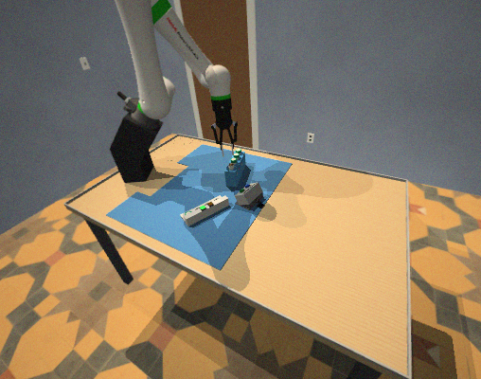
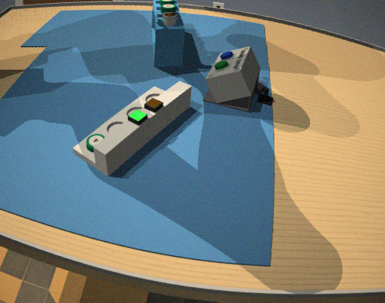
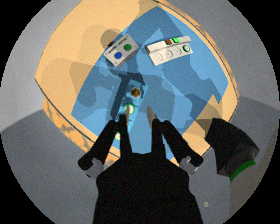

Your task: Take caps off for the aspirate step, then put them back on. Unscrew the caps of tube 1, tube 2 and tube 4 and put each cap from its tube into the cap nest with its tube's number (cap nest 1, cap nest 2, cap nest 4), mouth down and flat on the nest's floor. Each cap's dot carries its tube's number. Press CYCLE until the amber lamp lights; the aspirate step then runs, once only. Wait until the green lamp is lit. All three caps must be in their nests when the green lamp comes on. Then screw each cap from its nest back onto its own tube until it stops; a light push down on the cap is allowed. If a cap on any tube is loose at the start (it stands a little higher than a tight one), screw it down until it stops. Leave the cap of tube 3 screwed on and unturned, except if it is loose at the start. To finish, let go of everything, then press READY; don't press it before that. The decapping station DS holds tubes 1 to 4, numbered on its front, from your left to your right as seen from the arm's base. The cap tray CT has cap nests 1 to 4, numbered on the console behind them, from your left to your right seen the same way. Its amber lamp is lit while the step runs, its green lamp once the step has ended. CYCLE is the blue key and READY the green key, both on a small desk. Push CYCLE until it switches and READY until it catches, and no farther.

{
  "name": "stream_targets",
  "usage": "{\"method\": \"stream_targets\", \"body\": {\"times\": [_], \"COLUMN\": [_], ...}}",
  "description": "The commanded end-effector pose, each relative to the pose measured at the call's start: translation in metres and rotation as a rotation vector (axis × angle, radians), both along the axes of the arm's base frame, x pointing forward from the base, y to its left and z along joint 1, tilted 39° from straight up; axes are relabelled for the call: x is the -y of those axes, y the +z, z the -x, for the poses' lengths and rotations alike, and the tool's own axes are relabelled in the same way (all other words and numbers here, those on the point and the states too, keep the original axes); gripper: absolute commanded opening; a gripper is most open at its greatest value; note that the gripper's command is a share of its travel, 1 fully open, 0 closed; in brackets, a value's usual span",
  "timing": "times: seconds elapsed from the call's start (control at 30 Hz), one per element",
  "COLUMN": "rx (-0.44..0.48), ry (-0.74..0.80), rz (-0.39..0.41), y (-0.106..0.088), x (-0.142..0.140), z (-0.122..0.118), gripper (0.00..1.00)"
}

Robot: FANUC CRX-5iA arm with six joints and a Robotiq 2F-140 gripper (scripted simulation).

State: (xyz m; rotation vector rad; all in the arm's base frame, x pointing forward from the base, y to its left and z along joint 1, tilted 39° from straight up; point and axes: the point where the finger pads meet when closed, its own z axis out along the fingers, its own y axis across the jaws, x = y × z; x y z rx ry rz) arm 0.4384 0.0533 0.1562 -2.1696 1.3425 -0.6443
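Observation:
The blue decapping station [image 1: 236,176] [image 2: 168,47] [image 3: 133,98] stands on the blue mat. Three of its tubes carry green caps [image 2: 167,6] [image 1: 236,155]. The end tube [image 2: 170,17] nearest the exterior camera is open. One green cap [image 2: 92,142] lies in the end nest of the grey cap tray [image 2: 142,138] [image 1: 205,211] [image 3: 168,52]. The tray's green lamp [image 2: 137,117] is lit and its amber lamp [image 2: 154,104] is dark. My gripper [image 1: 227,151] [image 3: 138,110] hangs just above the station's far end, fingers partly apart with nothing between them.
The small key desk [image 2: 233,79] [image 1: 249,193] [image 3: 120,50] stands beside the station, with the blue key [image 2: 226,54] and the green key [image 2: 220,65] on top. The arm's black base [image 1: 132,151] is at the table's far corner.

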Motion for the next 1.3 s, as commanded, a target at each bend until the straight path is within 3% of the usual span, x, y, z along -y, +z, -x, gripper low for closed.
{"method": "stream_targets", "body": {"times": [0.0,0.23,0.47,0.6,1.27], "rx": [0.007,0.059,0.059,0.059,0.059], "ry": [0.25,0.438,0.438,0.438,0.438], "rz": [0.097,0.246,0.246,0.246,0.246], "y": [-0.007,-0.019,-0.028,-0.039,-0.075], "x": [0.021,0.052,0.076,0.107,0.2], "z": [0.001,0.003,0.005,0.008,0.016], "gripper": [0.29,0.29,0.29,0.29,0.29]}}
